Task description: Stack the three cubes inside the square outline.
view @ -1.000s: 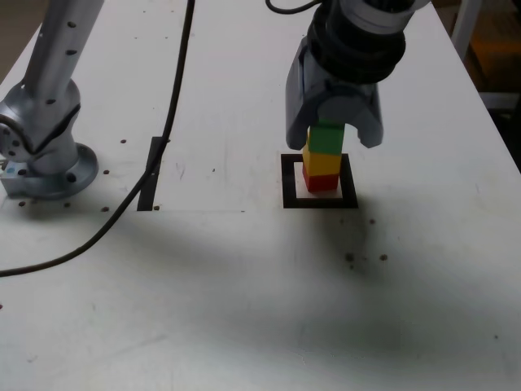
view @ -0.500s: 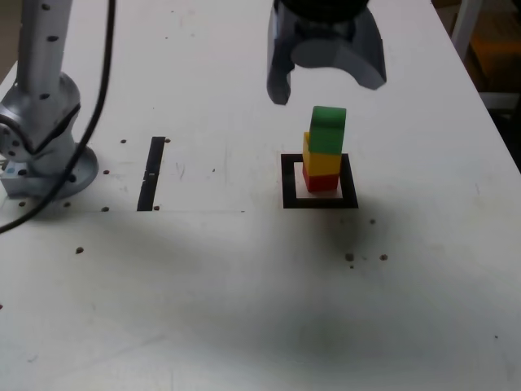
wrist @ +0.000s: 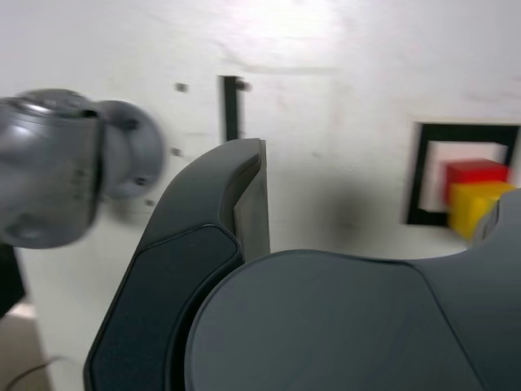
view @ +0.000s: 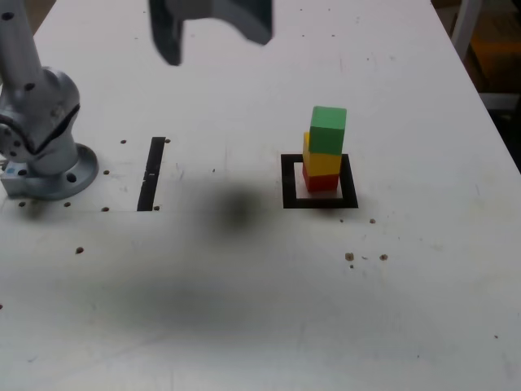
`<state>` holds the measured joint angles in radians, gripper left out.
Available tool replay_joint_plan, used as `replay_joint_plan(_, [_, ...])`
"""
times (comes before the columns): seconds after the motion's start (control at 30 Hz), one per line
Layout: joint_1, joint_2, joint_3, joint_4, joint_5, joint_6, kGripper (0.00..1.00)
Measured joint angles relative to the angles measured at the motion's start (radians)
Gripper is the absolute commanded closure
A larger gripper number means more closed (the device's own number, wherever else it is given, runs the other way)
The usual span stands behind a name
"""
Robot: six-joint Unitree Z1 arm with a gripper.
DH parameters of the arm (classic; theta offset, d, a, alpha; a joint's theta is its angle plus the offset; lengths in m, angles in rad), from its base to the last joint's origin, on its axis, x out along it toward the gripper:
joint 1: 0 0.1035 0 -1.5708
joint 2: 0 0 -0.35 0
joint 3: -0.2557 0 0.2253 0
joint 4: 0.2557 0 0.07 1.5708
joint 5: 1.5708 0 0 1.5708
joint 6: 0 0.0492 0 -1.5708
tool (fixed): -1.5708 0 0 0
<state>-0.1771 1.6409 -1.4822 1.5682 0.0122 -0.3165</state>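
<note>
Your three-block stack: green block (view: 328, 130) over yellow (view: 323, 162) over red (view: 322, 182).
Black square (view: 289, 195) around it; pale, speckled desk (view: 236, 309); your jaws (view: 213, 32) wide open.

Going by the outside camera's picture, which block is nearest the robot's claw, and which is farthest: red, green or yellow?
Nearest to the claw first, as the exterior view shows it:
1. Green block: top of the stack.
2. Yellow block: in the middle.
3. Red block: at the bottom, inside the black square outline.
</note>
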Motion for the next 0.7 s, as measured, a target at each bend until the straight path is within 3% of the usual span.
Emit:
replay_joint_plan(0.13, [0.001, -0.052, 0.155, -0.080, -0.010, 0.000, 0.00])
replay_joint_plan(0.23, [0.004, -0.102, 0.259, -0.184, -0.029, -0.001, 0.00])
replay_joint_plan(0.43, [0.022, -0.114, 0.471, -0.352, -0.075, 0.003, 0.01])
replay_joint_plan(0.57, [0.030, -0.119, 0.601, -0.416, -0.094, 0.011, 0.01])
replay_joint_plan(0.7, [0.032, -0.120, 0.629, -0.453, -0.094, 0.024, 0.01])
